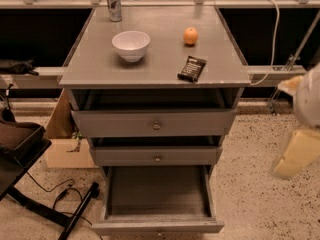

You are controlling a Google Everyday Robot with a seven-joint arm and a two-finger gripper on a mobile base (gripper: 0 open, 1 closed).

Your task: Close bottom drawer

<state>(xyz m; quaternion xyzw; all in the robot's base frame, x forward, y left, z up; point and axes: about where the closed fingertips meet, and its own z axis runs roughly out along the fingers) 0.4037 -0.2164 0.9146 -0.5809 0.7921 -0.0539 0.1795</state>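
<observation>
The bottom drawer (157, 227) is the lowest of three grey drawers. It stands pulled far out, and its empty inside (157, 191) shows. Only the top of its front panel shows at the lower edge of the camera view. The middle drawer (156, 156) and the top drawer (155, 124) above it are each pulled out a little. My gripper (299, 149) is a blurred white and yellowish shape at the right edge. It is level with the upper drawers, well to the right of the cabinet and apart from it.
On the cabinet top (155, 71) stand a white bowl (131, 45), an orange (190, 36), a dark packet (192, 68) and a can (114, 3). A black chair (20, 149), cables and a cardboard box (62, 144) are on the left.
</observation>
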